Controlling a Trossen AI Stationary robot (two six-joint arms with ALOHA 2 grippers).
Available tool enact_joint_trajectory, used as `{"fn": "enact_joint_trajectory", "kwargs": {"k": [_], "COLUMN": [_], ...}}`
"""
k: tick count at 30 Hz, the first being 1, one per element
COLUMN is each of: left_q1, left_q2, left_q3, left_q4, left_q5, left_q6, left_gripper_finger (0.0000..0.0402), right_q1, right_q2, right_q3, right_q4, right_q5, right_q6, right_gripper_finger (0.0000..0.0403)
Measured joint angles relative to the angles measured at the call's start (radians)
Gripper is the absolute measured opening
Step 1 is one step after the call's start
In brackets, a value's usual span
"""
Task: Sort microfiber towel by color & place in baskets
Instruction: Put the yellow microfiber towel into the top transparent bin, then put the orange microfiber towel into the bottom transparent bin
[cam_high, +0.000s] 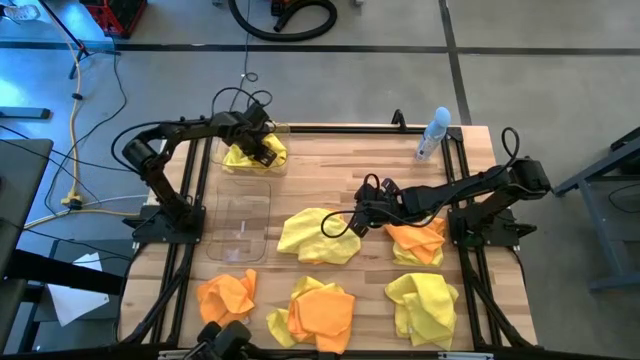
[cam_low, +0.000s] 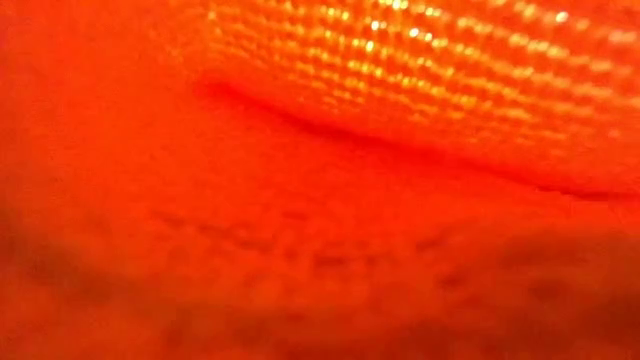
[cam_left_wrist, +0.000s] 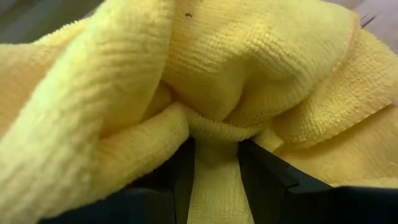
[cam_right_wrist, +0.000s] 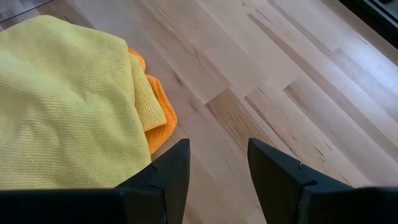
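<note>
Pale wooden table (cam_high: 330, 165), ringed by a black frame, carries the whole job, with grey floor and cables beyond it. At its far left corner the left gripper (cam_high: 265, 152) reaches into a clear basket (cam_high: 283, 170), its fingers (cam_left_wrist: 264, 177) pinched onto a fold of a yellow towel (cam_left_wrist: 249, 81) that bunches up over and around them. Just nearer than that gripper a second clear basket (cam_high: 240, 222) lies on the wood with nothing visible inside. Along the near edge sit an orange towel (cam_high: 227, 296), then a mixed heap with orange cloth (cam_high: 322, 312) on top. Mid-table, a loose yellow towel (cam_high: 318, 235) lies just left of the right gripper (cam_high: 352, 224), whose fingers (cam_right_wrist: 277, 177) stand apart over bare wood, holding nothing. An orange towel (cam_high: 418, 243) rests under that arm, another yellow towel (cam_high: 424, 304) nearer still. A clear spray bottle (cam_high: 433, 134) lies at the far right. Orange fabric (cam_low: 320, 200) fills the low view.
</note>
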Motion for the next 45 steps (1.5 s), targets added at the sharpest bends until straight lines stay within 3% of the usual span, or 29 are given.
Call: {"fn": "enact_joint_trajectory", "kwargs": {"k": [7,19,25,34,45], "left_q1": [0.000,-0.033,-0.232,-0.583,-0.869], "left_q2": [-0.083,-0.413,-0.530,-0.753,-0.923], "left_q3": [0.000,0.000,-0.027,-0.257,-0.405], "left_q4": [-0.007,-0.029,-0.044,0.072,0.131], "left_q5": [-0.003,-0.007,-0.012,-0.160,-0.288], "left_q6": [0.005,0.059,0.097,-0.016,-0.136], "left_gripper_finger": [0.0112,0.0112,0.0112,0.0112,0.0112], "right_q1": [0.000,-0.002,-0.016,-0.002,0.167], "right_q2": [0.000,0.000,0.000,0.000,0.000], "right_q3": [0.000,0.000,0.000,0.000,0.001], "right_q4": [0.002,0.008,0.038,0.039,0.047], "right_q5": [0.000,-0.002,0.004,0.004,0.044], "right_q6": [0.000,-0.001,-0.006,-0.037,-0.080], "right_gripper_finger": [0.0157,0.0157,0.0157,0.0158,0.0158]}}
